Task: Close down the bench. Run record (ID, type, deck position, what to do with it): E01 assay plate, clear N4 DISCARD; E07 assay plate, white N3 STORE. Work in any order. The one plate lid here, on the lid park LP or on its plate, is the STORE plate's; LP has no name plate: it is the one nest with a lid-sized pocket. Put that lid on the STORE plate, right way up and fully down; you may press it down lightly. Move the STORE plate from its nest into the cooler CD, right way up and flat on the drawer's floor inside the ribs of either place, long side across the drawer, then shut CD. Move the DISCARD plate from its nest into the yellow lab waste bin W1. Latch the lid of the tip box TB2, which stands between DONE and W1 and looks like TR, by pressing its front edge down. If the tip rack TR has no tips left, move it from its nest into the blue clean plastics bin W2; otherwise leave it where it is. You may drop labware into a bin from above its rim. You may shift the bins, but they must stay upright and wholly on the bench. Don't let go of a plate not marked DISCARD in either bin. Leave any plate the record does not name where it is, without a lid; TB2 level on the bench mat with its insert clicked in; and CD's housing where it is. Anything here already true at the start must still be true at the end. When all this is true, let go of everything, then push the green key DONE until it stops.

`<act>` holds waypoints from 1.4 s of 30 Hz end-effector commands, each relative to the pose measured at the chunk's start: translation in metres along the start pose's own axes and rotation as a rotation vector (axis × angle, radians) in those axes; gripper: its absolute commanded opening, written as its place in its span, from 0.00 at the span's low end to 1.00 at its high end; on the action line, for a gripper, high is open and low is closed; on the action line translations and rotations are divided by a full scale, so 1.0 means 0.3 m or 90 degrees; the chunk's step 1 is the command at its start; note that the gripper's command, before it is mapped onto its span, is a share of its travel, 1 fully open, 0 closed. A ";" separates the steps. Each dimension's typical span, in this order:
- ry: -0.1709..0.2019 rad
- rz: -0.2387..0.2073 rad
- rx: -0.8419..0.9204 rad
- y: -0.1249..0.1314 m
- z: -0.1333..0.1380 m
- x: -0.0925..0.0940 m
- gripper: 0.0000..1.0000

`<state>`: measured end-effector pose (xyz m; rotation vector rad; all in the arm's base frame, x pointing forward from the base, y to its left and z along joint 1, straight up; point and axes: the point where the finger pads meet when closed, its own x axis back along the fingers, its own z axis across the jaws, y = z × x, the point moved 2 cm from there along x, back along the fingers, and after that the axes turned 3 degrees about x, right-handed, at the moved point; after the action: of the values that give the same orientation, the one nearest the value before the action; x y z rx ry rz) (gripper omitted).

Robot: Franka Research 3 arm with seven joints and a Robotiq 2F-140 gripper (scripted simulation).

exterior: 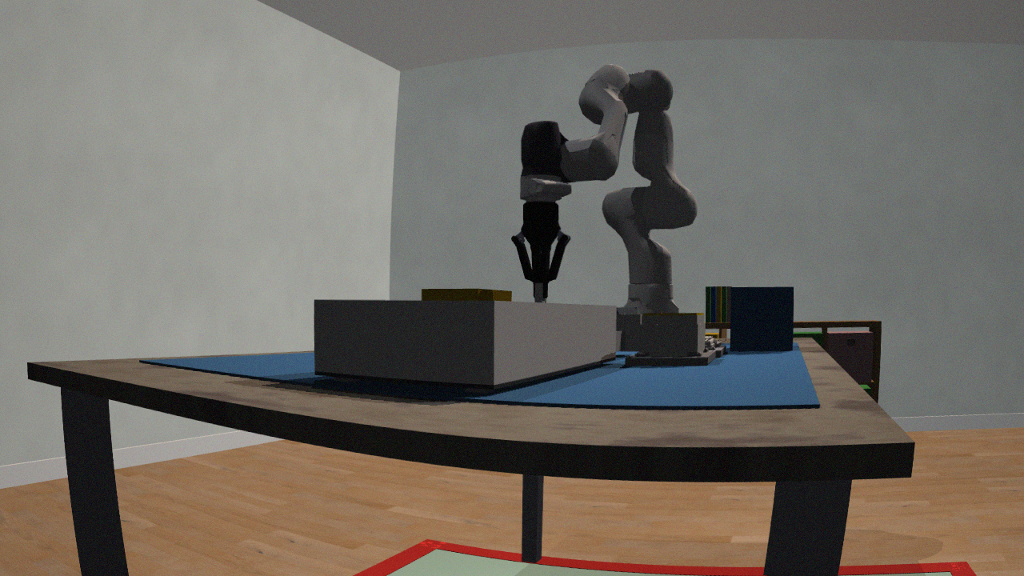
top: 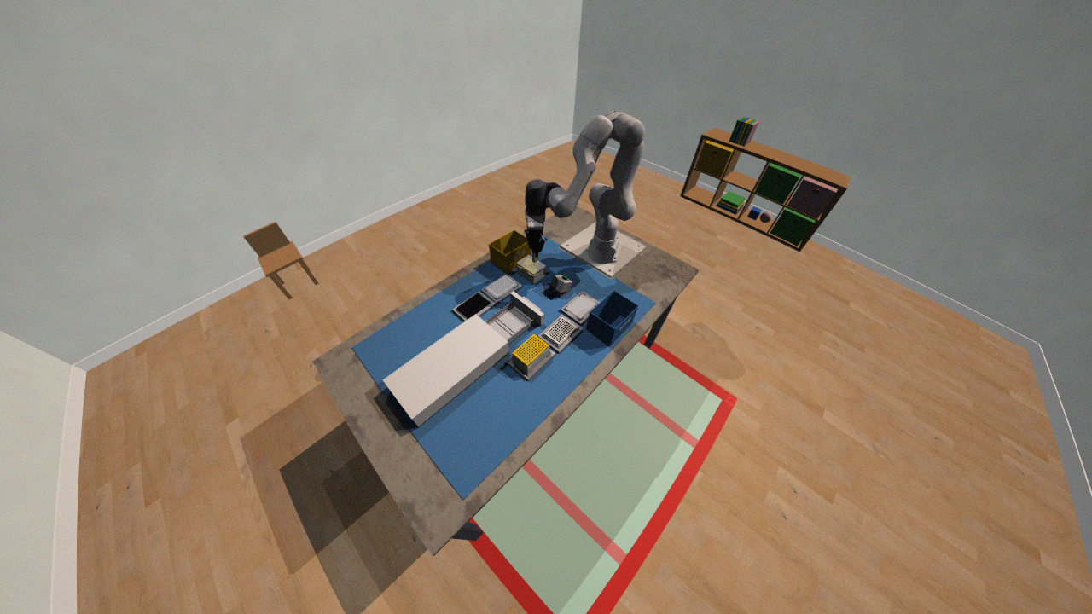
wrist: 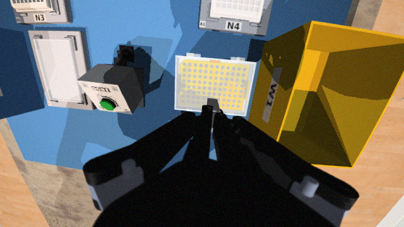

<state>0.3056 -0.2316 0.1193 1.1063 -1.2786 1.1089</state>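
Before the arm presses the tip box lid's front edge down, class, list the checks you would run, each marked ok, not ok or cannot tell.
1. Gripper shut and holding nothing, ready to press: ok.
2. Fingertips over the near edge of the tip box TB2, as the wrist view shows: ok.
3. Fingertips touching the lid: cannot tell.
4. Lid latched: cannot tell.
5. Yellow bin W1 upright beside the box, apart from the gripper: ok.
6. Green DONE key untouched, off to the side: ok.
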 end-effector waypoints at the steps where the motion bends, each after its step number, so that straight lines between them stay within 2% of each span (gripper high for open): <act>1: 0.000 0.001 0.002 -0.002 -0.003 -0.011 0.00; 37: 0.000 0.001 0.002 -0.002 -0.003 -0.011 0.00; 42: 0.000 0.001 0.002 -0.002 -0.003 0.022 0.00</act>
<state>0.3059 -0.2311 0.1214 1.1063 -1.2800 1.1111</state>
